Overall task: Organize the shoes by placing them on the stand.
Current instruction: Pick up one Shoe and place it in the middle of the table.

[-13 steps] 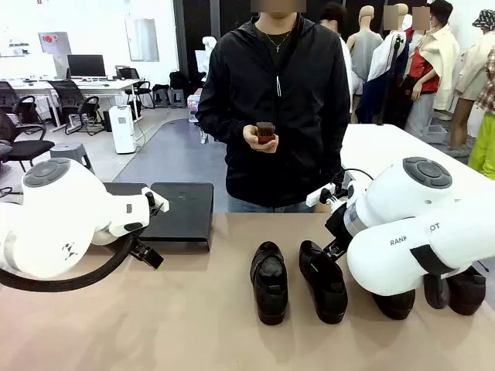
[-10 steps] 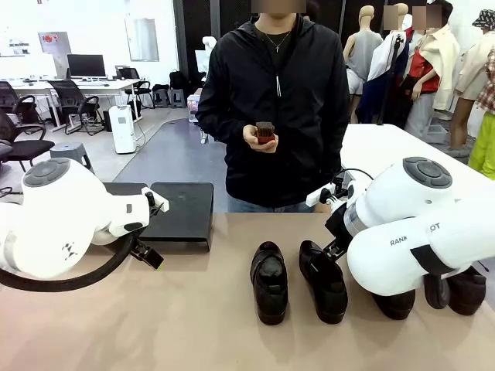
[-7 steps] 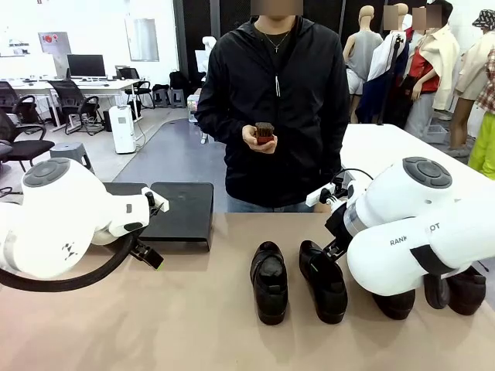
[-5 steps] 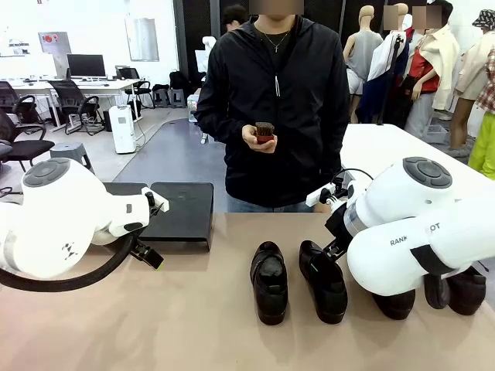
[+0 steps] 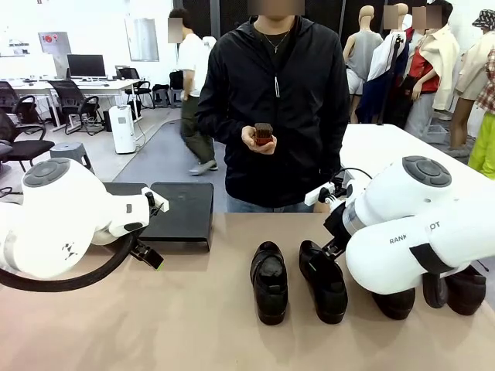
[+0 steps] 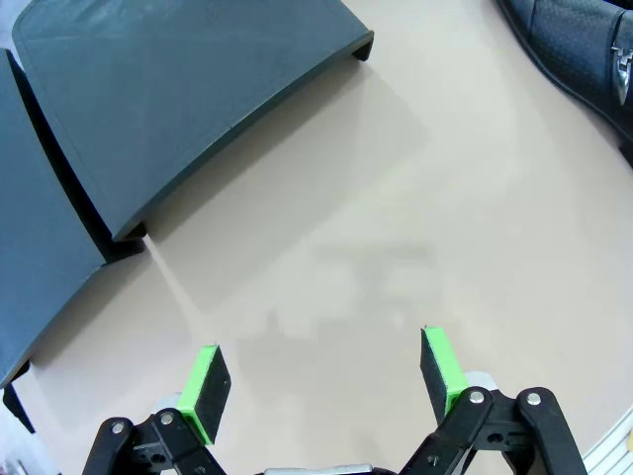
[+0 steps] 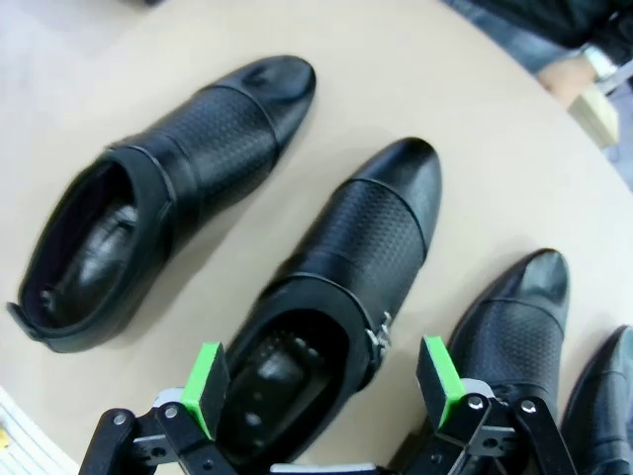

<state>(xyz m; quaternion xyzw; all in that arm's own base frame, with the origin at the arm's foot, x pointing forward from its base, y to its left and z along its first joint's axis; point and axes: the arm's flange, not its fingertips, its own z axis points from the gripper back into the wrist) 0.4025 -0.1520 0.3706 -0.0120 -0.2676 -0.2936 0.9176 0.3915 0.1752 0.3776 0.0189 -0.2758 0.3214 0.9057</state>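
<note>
Two black shoes stand side by side mid-table, one (image 5: 269, 282) left of the other (image 5: 322, 280); two more (image 5: 394, 304) (image 5: 464, 290) peek out behind my right arm. The black stand (image 5: 182, 209) sits at the far left. My left gripper (image 6: 323, 381) hangs open over bare table just in front of the stand (image 6: 178, 89). My right gripper (image 7: 321, 384) is open above the heel opening of one shoe (image 7: 341, 287), with another shoe (image 7: 163, 198) to one side and two further shoes (image 7: 509, 327) (image 7: 608, 396) to the other. Neither gripper holds anything.
A person in a black jacket stands at the far edge, holding a small brown object (image 5: 264, 133) in one hand. A white table (image 5: 387, 147) stands behind on the right. Bare tabletop lies between the stand and the shoes.
The arms, shoes and stand have not moved. A passer-by has walked into the background at the left.
</note>
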